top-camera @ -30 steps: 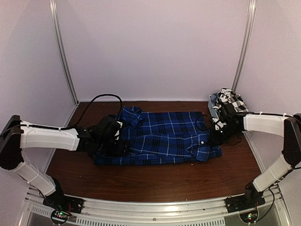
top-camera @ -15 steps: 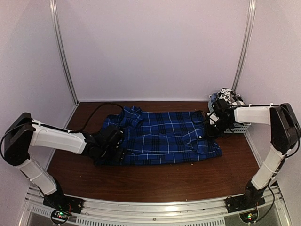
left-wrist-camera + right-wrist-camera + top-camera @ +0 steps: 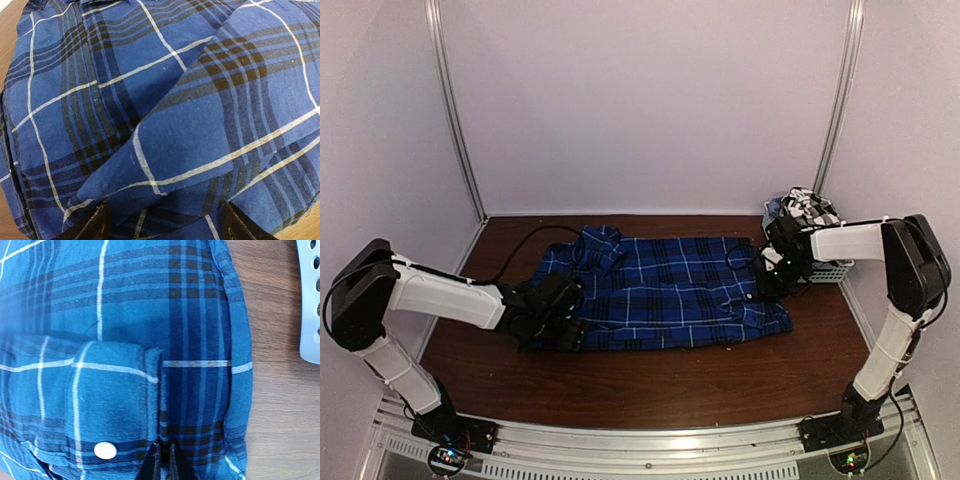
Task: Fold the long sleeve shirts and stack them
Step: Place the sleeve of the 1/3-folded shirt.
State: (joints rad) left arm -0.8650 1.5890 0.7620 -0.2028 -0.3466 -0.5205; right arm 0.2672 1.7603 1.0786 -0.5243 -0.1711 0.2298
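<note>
While my left pincer (image 3: 165, 226) stands wide astride a fold and my right pincer (image 3: 161, 462) pinches the blue plaid shirt (image 3: 670, 290) thinly: risk, I judge, the edge slipping free mid-fold.

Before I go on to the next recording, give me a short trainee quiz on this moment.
1. True or false: the blue plaid shirt lies on the wooden table.
2. Where is the black-and-white check shirt? A: heaped in the slotted basket. B: on the plaid shirt. C: by the left arm's base.
3. Which claw pinches plaid cloth beside a white button?
Key: 1 true; 2 A; 3 right claw.
</note>
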